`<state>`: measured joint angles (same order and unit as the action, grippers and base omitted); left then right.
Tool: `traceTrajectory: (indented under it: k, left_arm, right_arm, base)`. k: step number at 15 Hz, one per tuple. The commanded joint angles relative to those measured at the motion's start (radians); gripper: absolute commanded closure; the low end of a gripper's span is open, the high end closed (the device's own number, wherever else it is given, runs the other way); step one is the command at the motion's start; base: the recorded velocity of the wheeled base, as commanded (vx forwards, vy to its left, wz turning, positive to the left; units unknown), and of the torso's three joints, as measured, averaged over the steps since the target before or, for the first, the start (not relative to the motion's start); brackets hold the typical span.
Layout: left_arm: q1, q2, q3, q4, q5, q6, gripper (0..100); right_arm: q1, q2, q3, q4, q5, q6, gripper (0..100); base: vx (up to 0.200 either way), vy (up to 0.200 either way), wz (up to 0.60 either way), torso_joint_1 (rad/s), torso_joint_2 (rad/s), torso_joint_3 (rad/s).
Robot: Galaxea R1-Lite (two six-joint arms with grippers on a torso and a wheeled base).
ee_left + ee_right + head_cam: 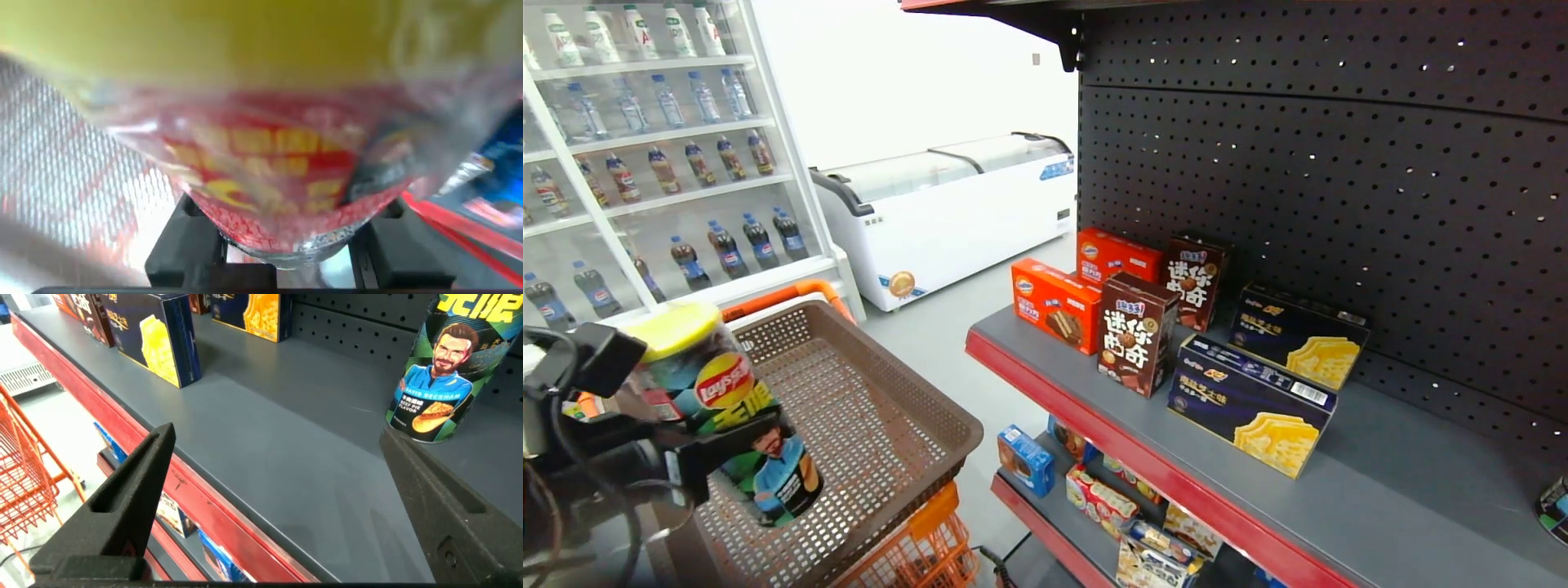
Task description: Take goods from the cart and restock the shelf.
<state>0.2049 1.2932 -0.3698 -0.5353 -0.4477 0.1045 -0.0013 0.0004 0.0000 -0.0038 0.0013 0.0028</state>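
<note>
A tall chips can (731, 412) with a yellow lid hangs tilted above the brown cart basket (882, 384), and my left gripper (674, 404) is shut on its body. From the left wrist, the can (278, 171) sits close between the dark fingers (184, 249). My right gripper (278, 437) stands open over the grey shelf board (286, 449) with nothing between its fingers. A second chips can (441, 371) stands upright on that board a little beyond it, near the pegboard; its edge (1553, 506) peeks in at the head view's far right.
On the shelf (1094, 376) stand orange boxes (1058, 304), brown boxes (1137, 331) and dark blue boxes (1254, 404). The board between the blue boxes and the standing can is bare. Lower shelves (1094, 498) hold more goods. A drinks fridge (662, 155) and chest freezer (947, 212) stand behind.
</note>
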Motion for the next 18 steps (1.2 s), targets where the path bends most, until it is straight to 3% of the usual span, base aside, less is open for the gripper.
traceTrajectory:
  k: [1,3,5,10,13,18]
  left_arm:
    - [0.002,-0.445,0.015,0.288,0.023,-0.025,100]
    - [0.001,-0.574,0.072,0.291,0.075,-0.025,100]
    - [0.001,-0.661,0.126,0.291,0.076,-0.023,100]
    - [-0.002,-0.766,0.143,0.294,0.073,-0.026,100]
    - [-0.001,-0.822,0.129,0.383,0.078,-0.026,100]
    - [-0.002,-0.899,0.140,0.474,0.069,-0.026,100]
  right_arm:
    - [0.000,0.001,0.000,-0.001,0.000,0.000,0]
    - [0.000,0.001,0.000,-0.001,0.000,0.000,0]
    - [0.000,0.001,0.000,-0.001,0.000,0.000,0]
    - [0.001,0.001,0.000,-0.001,0.002,0.000,0]
    - [0.001,0.001,0.000,-0.001,0.005,-0.001,0]
    - [0.001,0.001,0.000,-0.001,0.005,-0.001,0]
  base:
    - [0.000,0.000,0.00,0.000,0.00,0.000]
    - [0.000,0.000,0.00,0.000,0.00,0.000]
    - [0.000,0.000,0.00,0.000,0.00,0.000]
    - [0.000,0.000,0.00,0.000,0.00,0.000]
    - [0.000,0.000,0.00,0.000,0.00,0.000]
    - [0.000,0.000,-0.60,0.000,0.00,0.003]
